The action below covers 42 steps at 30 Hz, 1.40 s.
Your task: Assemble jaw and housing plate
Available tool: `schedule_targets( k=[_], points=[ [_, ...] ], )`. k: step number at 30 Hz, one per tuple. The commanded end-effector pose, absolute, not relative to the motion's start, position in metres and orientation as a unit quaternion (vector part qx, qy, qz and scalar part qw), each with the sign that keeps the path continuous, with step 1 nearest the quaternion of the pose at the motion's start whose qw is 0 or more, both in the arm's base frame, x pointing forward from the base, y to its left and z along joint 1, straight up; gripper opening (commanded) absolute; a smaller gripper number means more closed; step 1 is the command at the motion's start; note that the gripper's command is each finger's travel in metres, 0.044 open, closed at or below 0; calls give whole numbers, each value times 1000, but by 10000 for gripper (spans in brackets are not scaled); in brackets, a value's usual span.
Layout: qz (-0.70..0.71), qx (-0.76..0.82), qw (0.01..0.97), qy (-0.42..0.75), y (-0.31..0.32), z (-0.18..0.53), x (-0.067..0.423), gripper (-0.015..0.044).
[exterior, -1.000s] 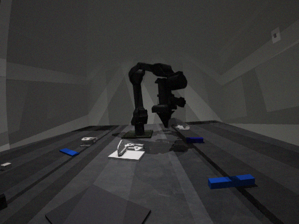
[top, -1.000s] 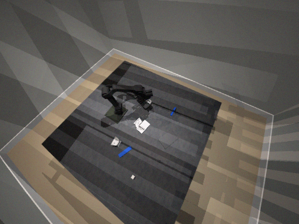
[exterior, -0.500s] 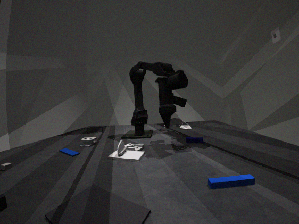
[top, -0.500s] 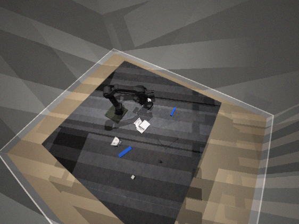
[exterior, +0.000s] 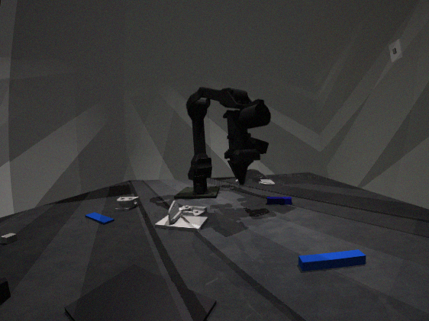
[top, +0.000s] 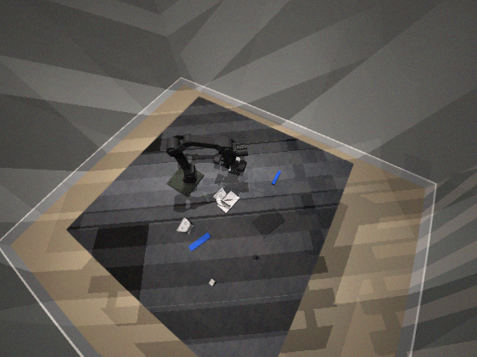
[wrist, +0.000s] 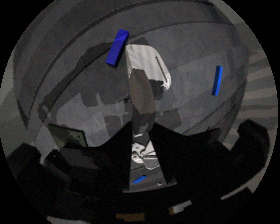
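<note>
My gripper is shut on a pale loose jaw, held above the table away from the base. The jaw sticks out from the fingertips, half in shadow in the wrist view. The white base plate lies flat. A tilted white piece and a flatter white part with holes are on it; pins and teeth are too small to tell. A separate white part with holes, perhaps the housing plate, stands apart from the base.
Blue bars lie around: one bar, another bar, and a darker bar near the held jaw. A dark flat square, white block and small black block lie farther off.
</note>
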State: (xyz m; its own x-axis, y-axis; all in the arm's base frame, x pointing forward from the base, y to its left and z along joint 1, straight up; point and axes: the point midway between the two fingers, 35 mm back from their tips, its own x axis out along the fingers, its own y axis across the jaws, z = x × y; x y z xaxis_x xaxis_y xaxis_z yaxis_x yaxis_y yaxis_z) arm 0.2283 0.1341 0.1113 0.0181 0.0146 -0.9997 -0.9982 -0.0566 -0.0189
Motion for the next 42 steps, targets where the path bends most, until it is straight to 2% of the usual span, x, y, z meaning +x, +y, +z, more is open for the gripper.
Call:
schedule_targets(
  k=[1, 34, 42],
  points=[
    [528, -532, 476, 461, 134, 111, 233, 37],
    [653, -663, 265, 253, 133, 111, 265, 37],
    [654, -665, 261, 248, 133, 111, 265, 37]
  ],
)
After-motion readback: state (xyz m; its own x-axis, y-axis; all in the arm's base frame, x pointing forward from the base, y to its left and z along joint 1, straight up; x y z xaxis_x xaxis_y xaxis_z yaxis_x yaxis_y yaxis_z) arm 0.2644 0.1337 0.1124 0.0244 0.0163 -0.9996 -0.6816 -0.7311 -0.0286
